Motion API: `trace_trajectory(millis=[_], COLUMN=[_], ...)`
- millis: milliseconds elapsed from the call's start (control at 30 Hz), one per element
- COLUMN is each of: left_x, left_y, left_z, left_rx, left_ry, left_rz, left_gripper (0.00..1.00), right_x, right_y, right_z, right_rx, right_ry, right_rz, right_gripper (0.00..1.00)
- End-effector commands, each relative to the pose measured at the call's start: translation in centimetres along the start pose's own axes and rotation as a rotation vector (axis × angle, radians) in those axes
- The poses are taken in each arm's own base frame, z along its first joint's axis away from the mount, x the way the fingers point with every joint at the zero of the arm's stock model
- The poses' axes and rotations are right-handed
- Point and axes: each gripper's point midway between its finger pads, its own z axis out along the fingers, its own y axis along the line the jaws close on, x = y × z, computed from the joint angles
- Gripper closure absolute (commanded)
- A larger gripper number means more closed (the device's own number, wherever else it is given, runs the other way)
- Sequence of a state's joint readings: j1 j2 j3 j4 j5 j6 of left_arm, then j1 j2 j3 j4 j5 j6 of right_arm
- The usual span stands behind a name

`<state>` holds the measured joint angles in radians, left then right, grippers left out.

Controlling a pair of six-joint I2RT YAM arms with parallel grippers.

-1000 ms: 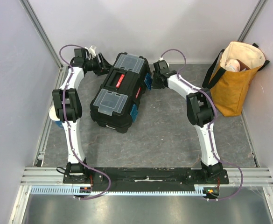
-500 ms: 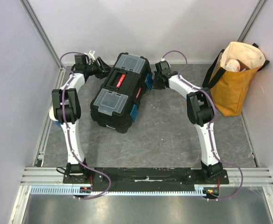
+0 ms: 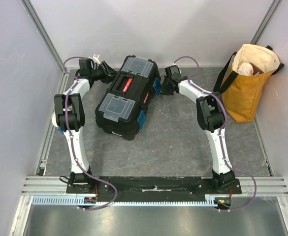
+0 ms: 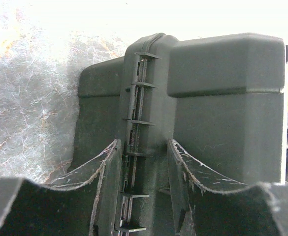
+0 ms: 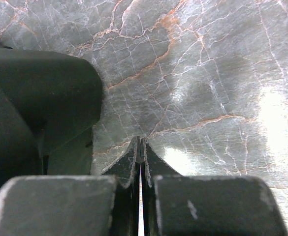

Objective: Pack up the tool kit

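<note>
Black toolbox (image 3: pixel 126 98) lies slantwise on the table (image 3: pixel 183 142), slightly left of centre. My left gripper (image 4: pixel 144 145) is spread astride its ribbed seam, apparently not squeezing. My right gripper (image 5: pixel 140 142), fingers pressed together, sits just beside it.

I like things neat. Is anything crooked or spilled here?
The black toolbox sits crooked, turned diagonally on the table instead of square with the walls. Its clear lids look shut, and nothing is spilled.
</note>
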<state>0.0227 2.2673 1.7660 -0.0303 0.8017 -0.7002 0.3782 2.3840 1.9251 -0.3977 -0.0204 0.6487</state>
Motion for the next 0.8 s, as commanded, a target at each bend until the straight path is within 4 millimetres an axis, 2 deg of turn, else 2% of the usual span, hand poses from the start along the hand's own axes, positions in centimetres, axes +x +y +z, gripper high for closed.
trace_trajectory(millis=[0, 333, 533, 667, 700, 767], left_x=[13.8, 18.1, 19.8, 18.8, 17.6, 14.8], left_y=[-3.9, -3.8, -4.2, -4.0, -3.5, -2.4], left_z=[3.2, 4.1, 4.4, 4.1, 3.7, 2.6], left_rx=[0.086, 0.109, 0.127, 0.102, 0.081, 0.028], left_ry=[0.429, 0.560, 0.602, 0.574, 0.542, 0.468], left_rz=[-0.149, -0.216, -0.229, -0.216, -0.208, -0.186], left_gripper=[0.54, 0.58, 0.59, 0.59, 0.59, 0.59], right_x=[-1.2, -0.1, 0.8, 0.6, 0.6, 0.3], right_y=[9.2, 12.4, 13.1, 12.2, 11.8, 9.7], right_z=[0.9, 1.5, 2.0, 1.5, 1.3, 0.8], right_rx=[-0.258, -0.336, -0.358, -0.319, -0.304, -0.231], right_ry=[-0.119, -0.118, -0.103, -0.118, -0.122, -0.132], right_rz=[0.059, 0.077, 0.096, 0.088, 0.079, 0.074], right_gripper=[1.00, 1.00, 1.00, 1.00, 1.00, 1.00])
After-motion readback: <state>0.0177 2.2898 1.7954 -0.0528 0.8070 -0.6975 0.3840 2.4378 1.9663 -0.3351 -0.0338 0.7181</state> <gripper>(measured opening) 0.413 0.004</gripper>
